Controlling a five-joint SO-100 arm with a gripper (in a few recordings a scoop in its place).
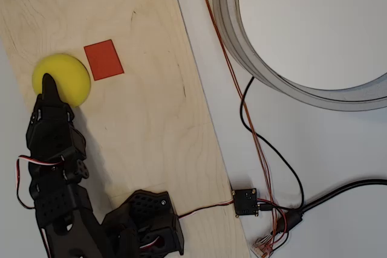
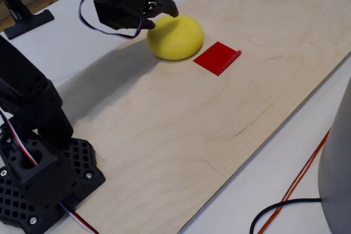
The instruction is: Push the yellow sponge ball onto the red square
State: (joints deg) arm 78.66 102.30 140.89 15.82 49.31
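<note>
Yellow, round foam sponge ball (image 1: 62, 78) sits just beside the flat red square (image 1: 103, 60); the black pincer (image 1: 48, 86), fingers part open, presses its far side to nudge it across.

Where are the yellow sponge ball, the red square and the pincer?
yellow sponge ball (image 1: 65, 77): overhead view, top of its dome.
red square (image 1: 103, 60): overhead view, middle of the flat patch.
pincer (image 2: 164, 12): fixed view, dark tip resting at the ball's upper edge.

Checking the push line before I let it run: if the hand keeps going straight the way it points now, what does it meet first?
The hand already sits at the yellow sponge ball, so it meets the ball first. The red square lies just beyond, somewhat right of that line in the overhead view.
</note>
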